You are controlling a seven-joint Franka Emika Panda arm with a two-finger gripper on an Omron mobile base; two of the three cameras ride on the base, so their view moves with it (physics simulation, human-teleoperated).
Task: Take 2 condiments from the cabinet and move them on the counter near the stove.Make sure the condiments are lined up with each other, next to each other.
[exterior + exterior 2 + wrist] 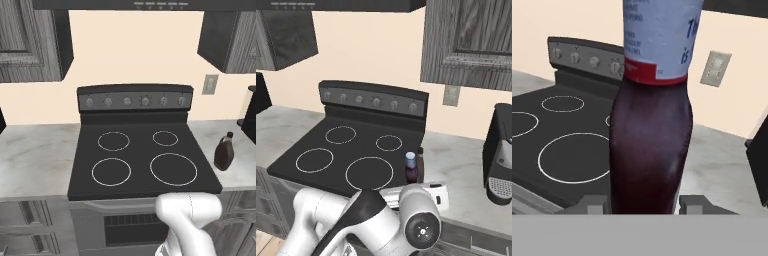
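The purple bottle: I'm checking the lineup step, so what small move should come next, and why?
Probably ease the purple bottle, clamped in the end effector, down onto the counter beside the brown bottle. That bottle already stands right of the stove, so setting this one alongside would line them up.

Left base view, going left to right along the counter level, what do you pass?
Bare counter → stove → brown condiment bottle → dark coffee machine at the frame's right edge.
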